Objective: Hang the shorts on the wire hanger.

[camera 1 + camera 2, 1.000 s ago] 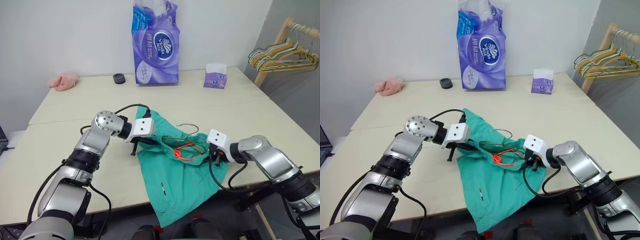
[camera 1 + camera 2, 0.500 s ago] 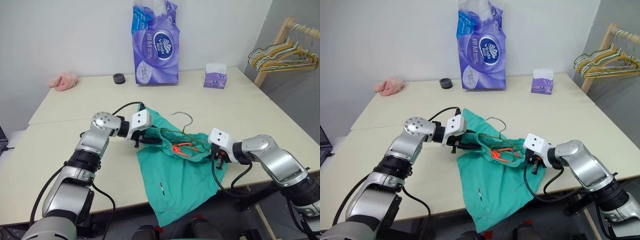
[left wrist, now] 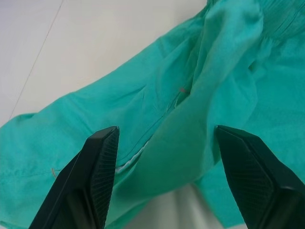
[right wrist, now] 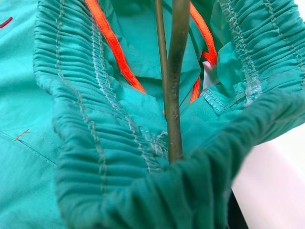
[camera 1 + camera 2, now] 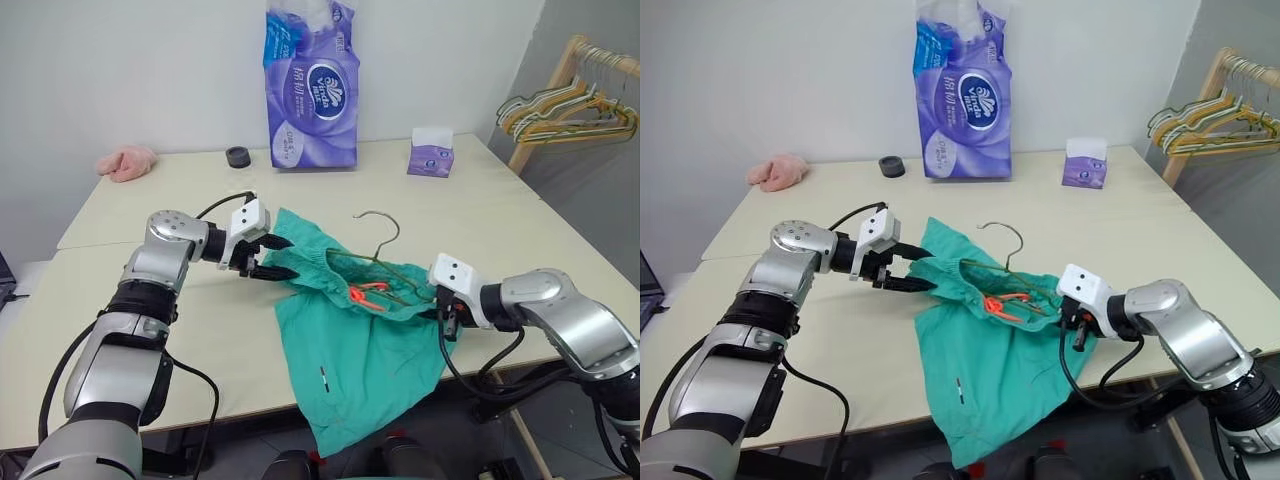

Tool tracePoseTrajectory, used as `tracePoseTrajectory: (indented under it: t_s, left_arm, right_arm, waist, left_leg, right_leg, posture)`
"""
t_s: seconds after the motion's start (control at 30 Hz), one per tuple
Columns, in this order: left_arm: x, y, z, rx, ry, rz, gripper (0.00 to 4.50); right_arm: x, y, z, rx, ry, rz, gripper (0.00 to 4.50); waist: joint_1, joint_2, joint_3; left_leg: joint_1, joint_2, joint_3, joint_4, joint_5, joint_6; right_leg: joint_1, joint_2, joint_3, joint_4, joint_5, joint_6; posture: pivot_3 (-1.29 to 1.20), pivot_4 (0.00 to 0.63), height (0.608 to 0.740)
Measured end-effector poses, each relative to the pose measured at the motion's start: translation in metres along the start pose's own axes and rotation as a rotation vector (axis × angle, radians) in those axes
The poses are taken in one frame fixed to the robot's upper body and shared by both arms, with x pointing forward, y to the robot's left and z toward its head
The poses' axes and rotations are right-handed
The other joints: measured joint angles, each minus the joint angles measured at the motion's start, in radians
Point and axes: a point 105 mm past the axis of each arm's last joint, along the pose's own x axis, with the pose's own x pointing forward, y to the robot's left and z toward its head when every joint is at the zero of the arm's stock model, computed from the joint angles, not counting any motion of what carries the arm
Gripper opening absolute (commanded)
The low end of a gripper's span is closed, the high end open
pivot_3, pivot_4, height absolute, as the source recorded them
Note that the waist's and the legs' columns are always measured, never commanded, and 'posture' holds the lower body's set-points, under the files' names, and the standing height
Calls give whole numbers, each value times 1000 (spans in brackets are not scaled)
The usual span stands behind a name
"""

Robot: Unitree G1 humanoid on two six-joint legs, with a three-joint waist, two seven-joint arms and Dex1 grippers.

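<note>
the shorts [image 5: 355, 345] hang over the table [image 5: 150, 330] front edge, waistband raised. the right gripper [image 5: 447, 322] is pinched on the waistband's right end and the hanger [image 5: 385, 262] wire. the left gripper [image 5: 272, 257] stands spread just beside the waistband's left end, fabric between its fingers [image 3: 97, 176] untouched. the hanger hook rises behind.
</note>
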Motion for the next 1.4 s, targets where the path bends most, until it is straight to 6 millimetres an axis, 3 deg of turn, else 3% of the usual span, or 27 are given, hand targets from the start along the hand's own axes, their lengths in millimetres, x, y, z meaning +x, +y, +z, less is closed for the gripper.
tracePoseTrajectory:
  t_s: [0.1,0.2,0.5,0.53,1.4]
  left_arm:
    - [14,-3,-1,53,4,-10,3402]
    - [22,-3,-6,52,8,1,2831]
    - [20,9,-13,58,14,81,143]
    - [19,9,-13,56,13,83,32]
    - [14,15,-24,129,78,132,32]
  right_arm:
    - [-3,1,2,2,-8,0,0]
    - [-5,2,3,-1,-11,4,0]
    - [-4,9,0,14,-7,28,0]
    - [-5,9,0,14,-8,28,0]
    - [-23,20,-23,51,60,55,0]
  waist:
    - [3,0,0]
    - [1,0,0]
    - [-1,0,0]
    - [-1,0,0]
    - [1,-1,-1]
  left_leg:
    - [0,0,0,0,0,0]
    - [0,0,0,0,0,0]
    - [0,0,0,0,0,0]
    - [0,0,0,0,0,0]
    - [0,0,0,0,0,0]
  right_leg:
    - [0,0,0,0,0,0]
    - [0,0,0,0,0,0]
    - [0,0,0,0,0,0]
    - [0,0,0,0,0,0]
    - [0,0,0,0,0,0]
  posture:
    - [-139,0,740]
    - [-143,0,740]
    - [-143,0,740]
    - [-143,0,740]
    - [-142,3,740]
